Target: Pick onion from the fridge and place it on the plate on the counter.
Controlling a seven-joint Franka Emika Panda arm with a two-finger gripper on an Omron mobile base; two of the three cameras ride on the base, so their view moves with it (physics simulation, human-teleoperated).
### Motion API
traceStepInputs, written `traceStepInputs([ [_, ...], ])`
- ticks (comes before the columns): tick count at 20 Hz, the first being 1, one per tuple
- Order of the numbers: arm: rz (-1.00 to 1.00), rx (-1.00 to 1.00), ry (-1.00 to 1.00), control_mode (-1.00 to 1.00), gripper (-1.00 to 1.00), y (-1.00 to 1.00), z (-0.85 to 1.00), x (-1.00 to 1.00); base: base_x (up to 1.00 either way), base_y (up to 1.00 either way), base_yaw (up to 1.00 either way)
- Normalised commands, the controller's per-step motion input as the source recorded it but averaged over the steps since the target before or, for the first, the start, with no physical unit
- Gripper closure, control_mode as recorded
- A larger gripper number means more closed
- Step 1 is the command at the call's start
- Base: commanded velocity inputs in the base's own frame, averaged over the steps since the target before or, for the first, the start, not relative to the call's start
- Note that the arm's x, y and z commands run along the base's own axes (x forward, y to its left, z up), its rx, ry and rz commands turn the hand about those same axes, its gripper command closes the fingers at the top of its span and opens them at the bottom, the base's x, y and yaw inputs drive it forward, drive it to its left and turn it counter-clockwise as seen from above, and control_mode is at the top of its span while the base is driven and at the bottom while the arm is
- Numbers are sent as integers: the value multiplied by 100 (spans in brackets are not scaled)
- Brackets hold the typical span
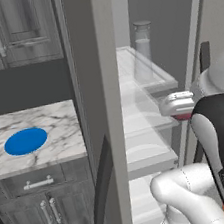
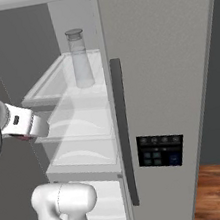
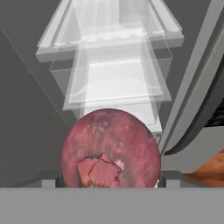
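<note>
The dark reddish-purple onion sits between my fingertips in the hand view, close to the camera. My gripper is shut on it, in front of the open fridge and level with its middle shelves. From the left base view the gripper shows a red sliver of onion under the hand. In the right base view the gripper holds the onion left of the shelves. The blue plate lies on the marble counter, left of the fridge.
A tall clear glass jar stands on an upper fridge shelf. The fridge door with its long dark handle stands to the right. The fridge's side wall separates the shelves from the counter. Grey cabinets hang above the counter.
</note>
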Motion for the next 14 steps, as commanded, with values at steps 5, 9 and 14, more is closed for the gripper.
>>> traceStepInputs([
  [5,4,0,2,-100,100,0,14,-36,0,0,0],
  [9,3,0,0,-100,100,0,0,-26,0,0,0],
  [14,1,-1,0,-100,100,0,0,-23,0,0,0],
])
